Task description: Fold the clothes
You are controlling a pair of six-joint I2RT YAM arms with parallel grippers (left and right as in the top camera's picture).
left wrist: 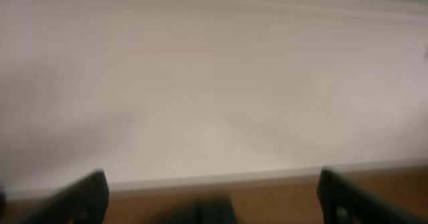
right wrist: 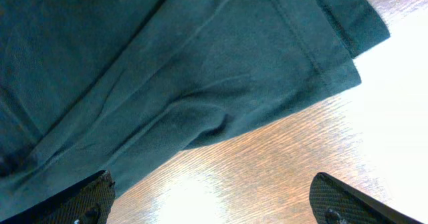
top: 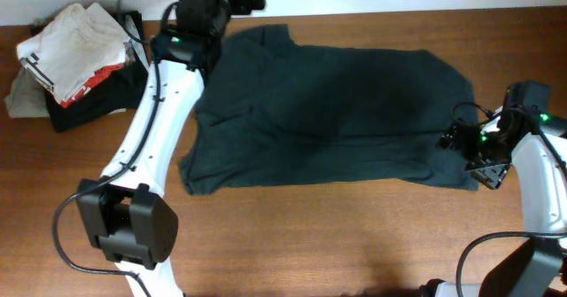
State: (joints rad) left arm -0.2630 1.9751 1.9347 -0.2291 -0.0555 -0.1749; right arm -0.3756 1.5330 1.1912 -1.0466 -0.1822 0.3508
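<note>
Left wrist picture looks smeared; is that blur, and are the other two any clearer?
Left wrist view: yes, motion blur, the pale background streaked and the fingers soft. Right wrist view: sharp on the T-shirt, but glare bleaches the table. Overhead view: crisp, evenly lit, though the dark cloth shows little detail.

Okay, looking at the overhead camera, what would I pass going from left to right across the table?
Cloth pile → T-shirt → right arm. The left arm is left out, since its span overlaps both the pile and the T-shirt.
</note>
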